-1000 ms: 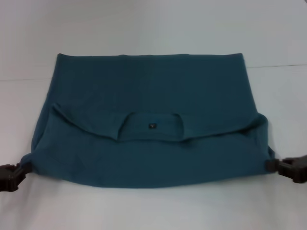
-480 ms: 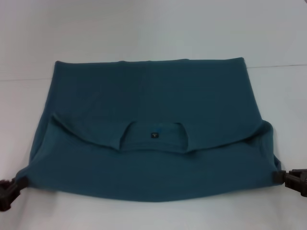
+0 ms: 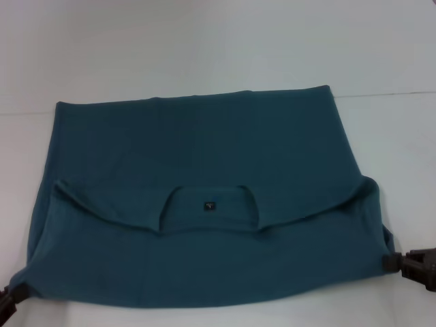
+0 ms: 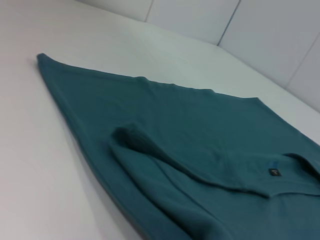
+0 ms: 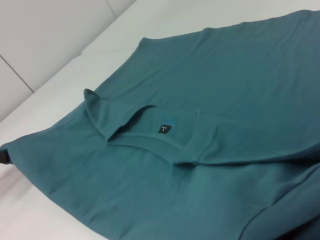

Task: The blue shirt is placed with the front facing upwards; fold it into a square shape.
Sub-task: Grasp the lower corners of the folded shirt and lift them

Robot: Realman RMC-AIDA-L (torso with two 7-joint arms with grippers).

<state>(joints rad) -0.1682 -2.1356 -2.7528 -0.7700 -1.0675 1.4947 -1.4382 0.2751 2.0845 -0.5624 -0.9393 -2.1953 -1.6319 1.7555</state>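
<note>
Blue T-shirt (image 3: 204,204) spread flat on white bench (image 3: 218,41), filling centre of head view, folded crosswise; plain front uppermost, neckline and small black neck label (image 3: 209,205) exposed at centre. Far folded edge running from 10 to 1 o'clock. Left claw (image 3: 5,300) at 8 o'clock, clamped on near left corner of shirt. Right claw (image 3: 403,263) at 4 o'clock, clamped on near right corner. Fabric drawn taut between both corners.
</note>
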